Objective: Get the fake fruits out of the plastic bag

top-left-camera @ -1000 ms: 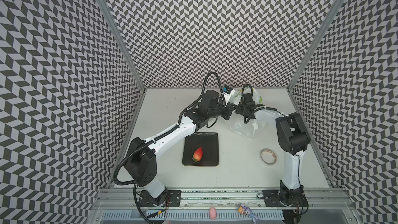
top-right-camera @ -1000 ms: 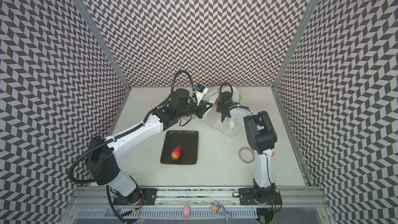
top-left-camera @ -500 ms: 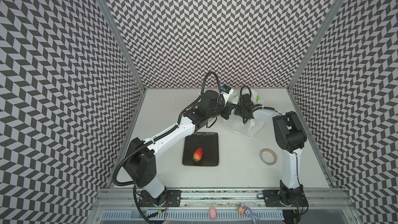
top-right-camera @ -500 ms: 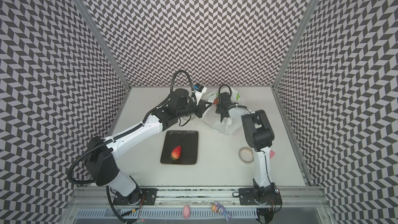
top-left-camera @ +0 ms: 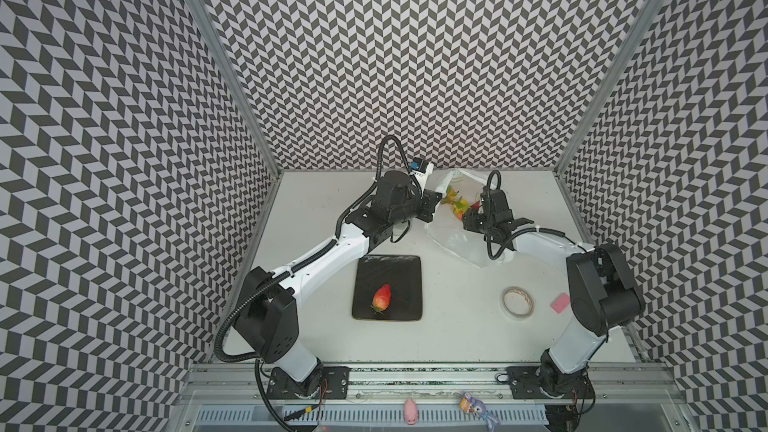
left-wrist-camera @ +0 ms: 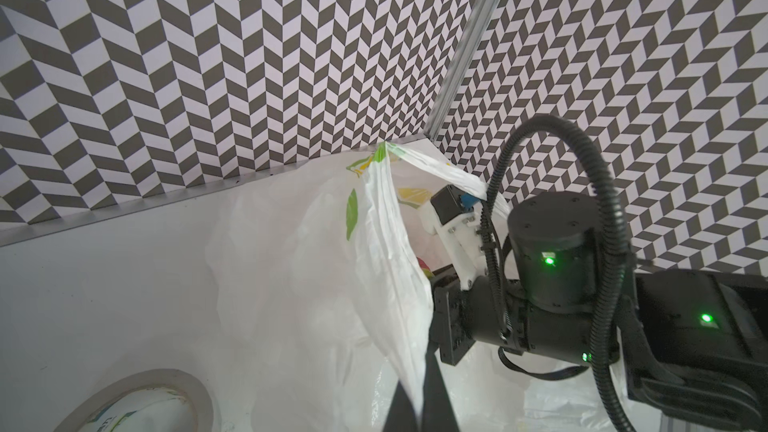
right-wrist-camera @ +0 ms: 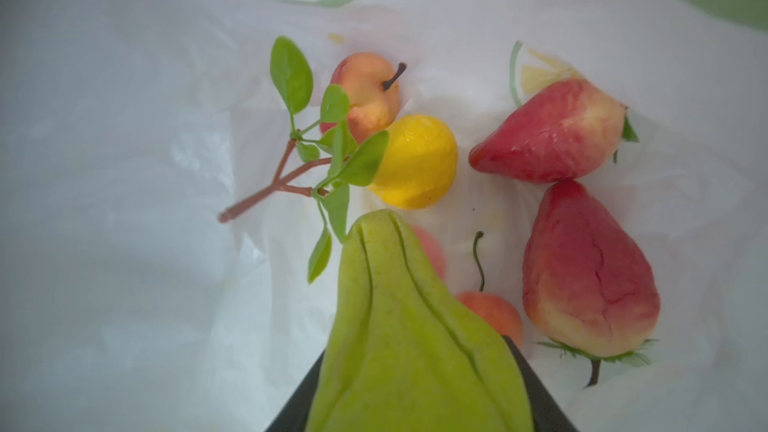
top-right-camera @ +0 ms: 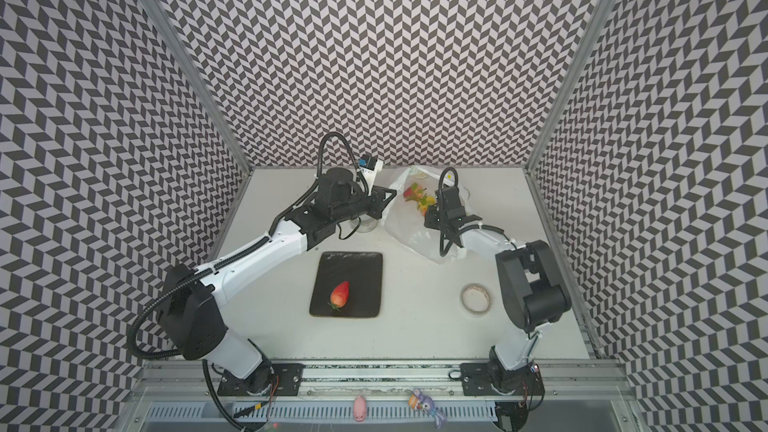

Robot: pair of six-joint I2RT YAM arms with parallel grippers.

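The plastic bag [top-left-camera: 457, 238] lies at the back of the table, white with lemon prints. My left gripper [left-wrist-camera: 419, 403] is shut on the bag's rim [left-wrist-camera: 386, 243] and holds the mouth up. My right gripper [right-wrist-camera: 415, 367] is inside the bag, its black fingers [right-wrist-camera: 536, 388] pressed on both sides of the green pear-shaped fruit [right-wrist-camera: 415, 326]. Loose inside lie a yellow lemon [right-wrist-camera: 415, 160], two red strawberries [right-wrist-camera: 552, 135] [right-wrist-camera: 586, 272] and small pink-orange fruits [right-wrist-camera: 370, 93]. One strawberry [top-left-camera: 382, 297] rests on the black tray [top-left-camera: 403, 272].
A tape roll [top-left-camera: 516, 303] lies at the front right, with a pink piece [top-left-camera: 559, 302] beside the right arm's base. Another tape roll [left-wrist-camera: 137, 405] sits under the left arm. A leafy plastic twig [right-wrist-camera: 316, 151] lies in the bag. A pink pig toy [top-left-camera: 411, 411] sits on the front rail.
My right gripper's fingers have closed in on the green fruit inside the bag. The left gripper holds the bag rim as before.
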